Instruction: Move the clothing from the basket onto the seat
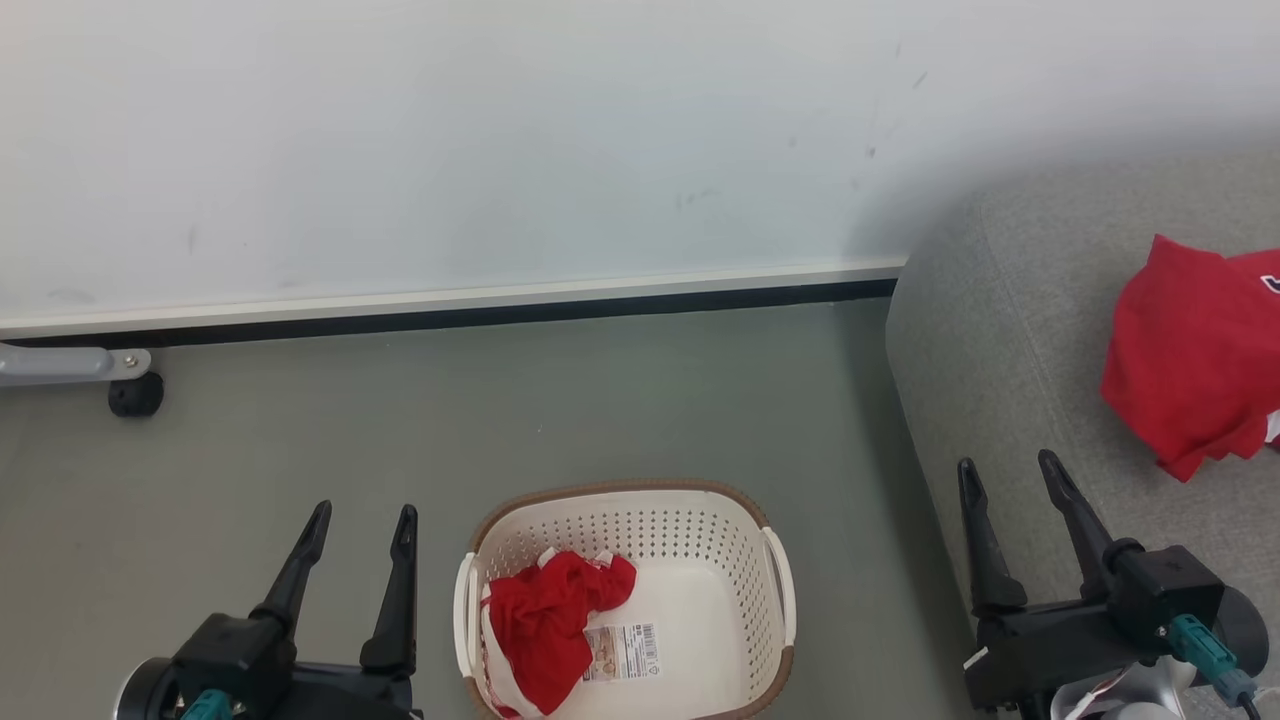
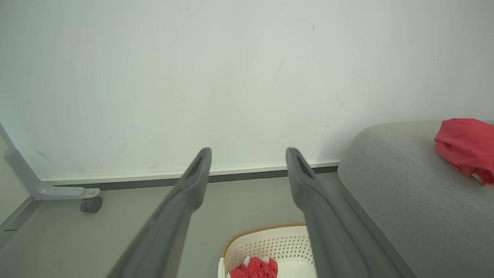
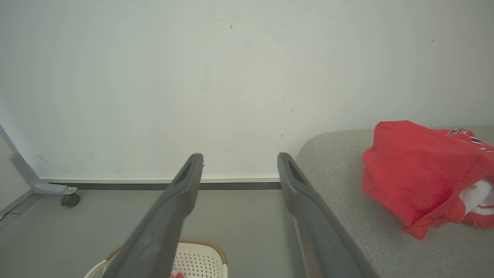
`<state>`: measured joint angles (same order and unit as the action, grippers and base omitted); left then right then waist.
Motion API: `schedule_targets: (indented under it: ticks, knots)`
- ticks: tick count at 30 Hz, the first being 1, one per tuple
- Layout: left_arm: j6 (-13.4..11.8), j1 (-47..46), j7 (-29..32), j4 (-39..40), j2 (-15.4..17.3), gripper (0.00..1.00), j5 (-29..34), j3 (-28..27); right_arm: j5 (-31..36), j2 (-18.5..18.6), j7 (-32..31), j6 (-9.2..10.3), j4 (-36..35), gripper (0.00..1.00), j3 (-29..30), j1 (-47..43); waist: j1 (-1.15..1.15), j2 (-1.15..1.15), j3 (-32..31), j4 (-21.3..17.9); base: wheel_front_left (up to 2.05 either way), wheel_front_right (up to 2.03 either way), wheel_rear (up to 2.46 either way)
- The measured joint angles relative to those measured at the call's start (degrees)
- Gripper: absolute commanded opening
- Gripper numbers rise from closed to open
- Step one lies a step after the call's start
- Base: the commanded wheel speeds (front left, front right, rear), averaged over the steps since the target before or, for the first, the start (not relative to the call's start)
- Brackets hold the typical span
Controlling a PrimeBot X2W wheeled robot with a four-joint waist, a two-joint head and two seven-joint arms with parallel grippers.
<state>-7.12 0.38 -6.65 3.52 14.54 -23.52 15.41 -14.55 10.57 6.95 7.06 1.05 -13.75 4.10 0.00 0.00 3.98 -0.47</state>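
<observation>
Half done: one red garment (image 1: 1190, 360) lay on the seat (image 1: 1000, 330), the other garment (image 1: 545, 620) in the basket (image 1: 620, 487), with left gripper (image 1: 365, 510) and right gripper (image 1: 1007, 462) splayed empty.

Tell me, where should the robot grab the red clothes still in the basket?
Pinch the raised, bunched fold of the red garment, coming straight down from above. The walls of the basket ring it, so a sideways reach is blocked, and it lies crumpled against the left wall. The open left hand looks nearest.
</observation>
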Motion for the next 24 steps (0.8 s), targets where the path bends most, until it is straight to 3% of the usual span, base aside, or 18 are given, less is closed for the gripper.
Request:
schedule_targets:
  ticks: [16,24]
  knots:
    - [0.1,-3.5,1.6,0.4,-0.1,1.00,2.1,1.8,2.6,-0.9,-1.9,0.07,-6.6,1.00,0.2,2.5,0.00,0.00,7.2,-0.8,0.00,0.00,0.00]
    - [1.7,-8.0,3.2,-1.3,0.6,1.00,3.3,3.3,4.4,-1.6,-2.4,0.08,-10.0,1.00,0.9,5.9,0.01,0.01,13.2,-1.8,0.00,0.00,0.00]
